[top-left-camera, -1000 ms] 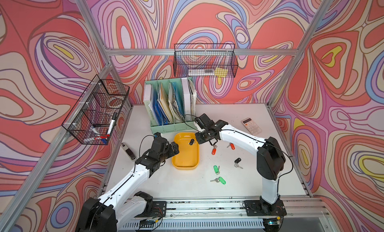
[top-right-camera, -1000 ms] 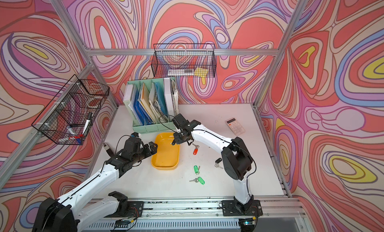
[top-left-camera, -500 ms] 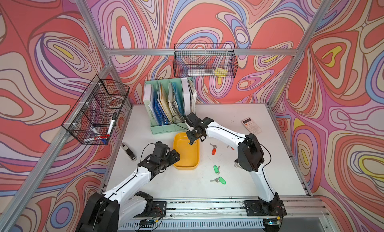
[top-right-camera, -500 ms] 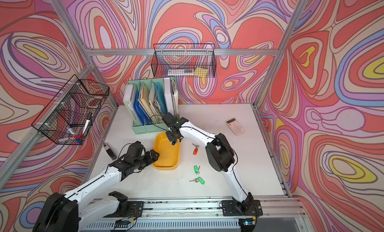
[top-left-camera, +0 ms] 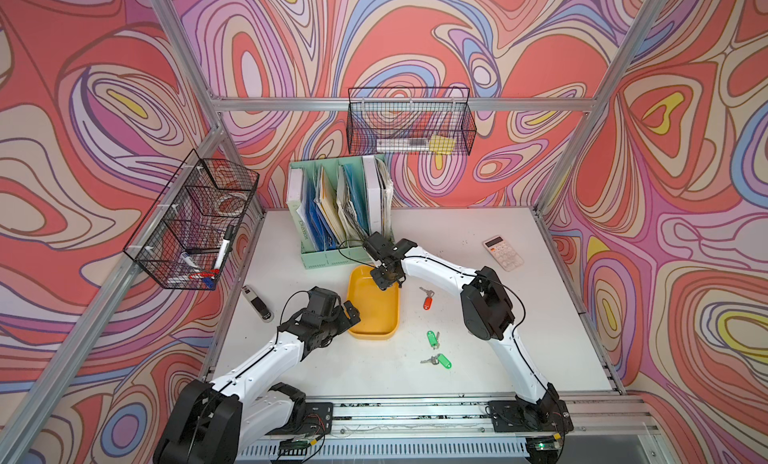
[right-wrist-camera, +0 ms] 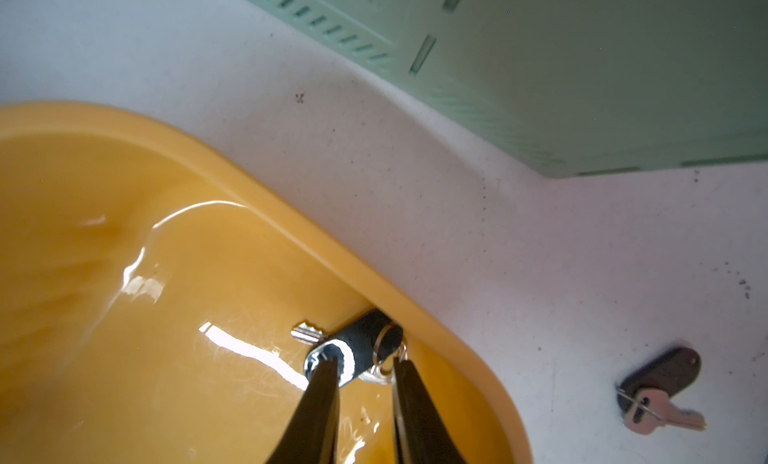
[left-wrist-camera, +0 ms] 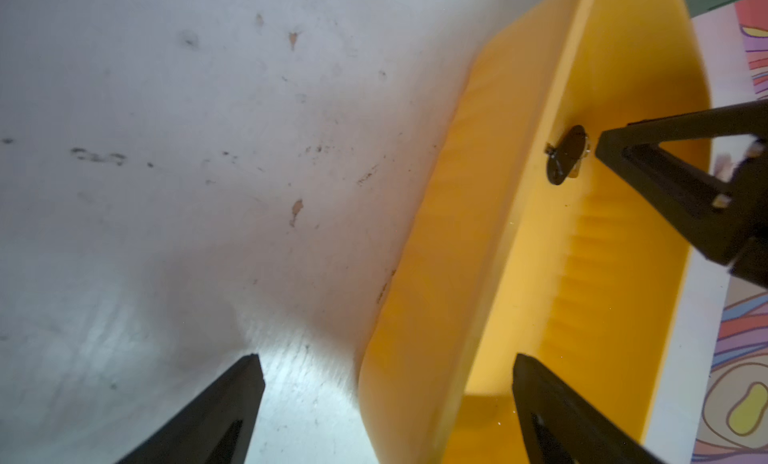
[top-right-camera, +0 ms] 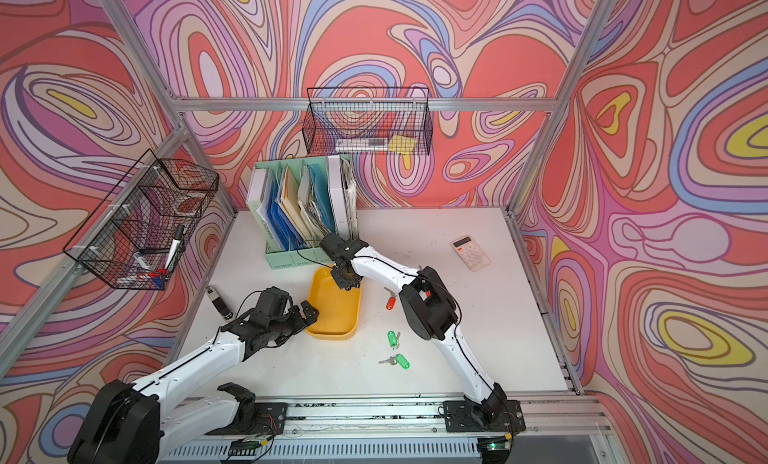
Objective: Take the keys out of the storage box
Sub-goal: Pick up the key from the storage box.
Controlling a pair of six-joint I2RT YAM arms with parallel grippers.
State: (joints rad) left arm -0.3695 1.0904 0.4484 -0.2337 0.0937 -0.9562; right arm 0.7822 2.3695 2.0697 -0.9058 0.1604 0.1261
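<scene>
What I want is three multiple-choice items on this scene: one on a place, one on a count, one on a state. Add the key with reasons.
1. The black-tagged key at the right tool lies:
A) in the storage box
B) on the calculator
C) in a wire basket

2. Green-tagged keys on the table:
A) one
B) two
C) four

3. The left tool is:
A) shut
B) open
C) holding a key

Key: 1A, the yellow floor lies under it; 2B, two green tags show; 3B, its fingers stand wide apart, holding nothing.

Left pincer (left-wrist-camera: 386, 358) wide, right pincer (right-wrist-camera: 365, 360) narrow
</scene>
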